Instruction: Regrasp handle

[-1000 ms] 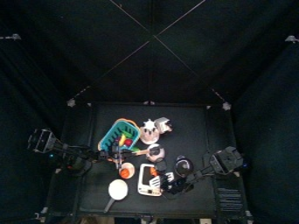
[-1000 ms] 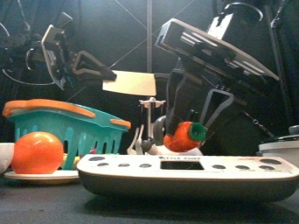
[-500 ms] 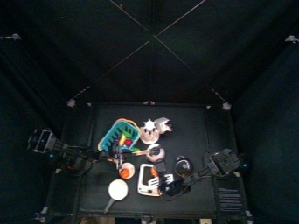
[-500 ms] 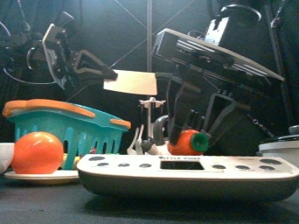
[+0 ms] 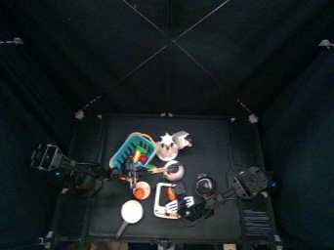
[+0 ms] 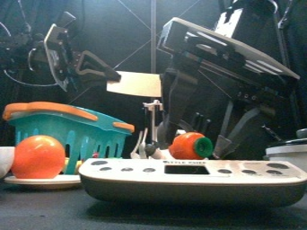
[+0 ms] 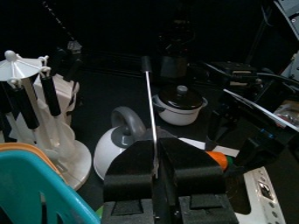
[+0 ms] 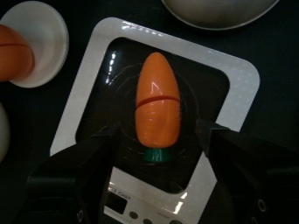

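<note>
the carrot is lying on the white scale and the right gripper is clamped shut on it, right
Not quite. The carrot does lie on the white scale, but the right gripper is not clamped on it: its jaws stand wide open on either side of the carrot's green end, holding nothing. The right wrist view shows this.

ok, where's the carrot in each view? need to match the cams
Top: carrot small, on the white scale near the table's front edge, beside the right claw.
Front: orange lump with green end, middle, just above the scale.
Left wrist: only an orange bit at right, past the knife blade.
Right wrist: centre, lying on the scale between the open jaws.
Shared landmark: the scale.
</note>
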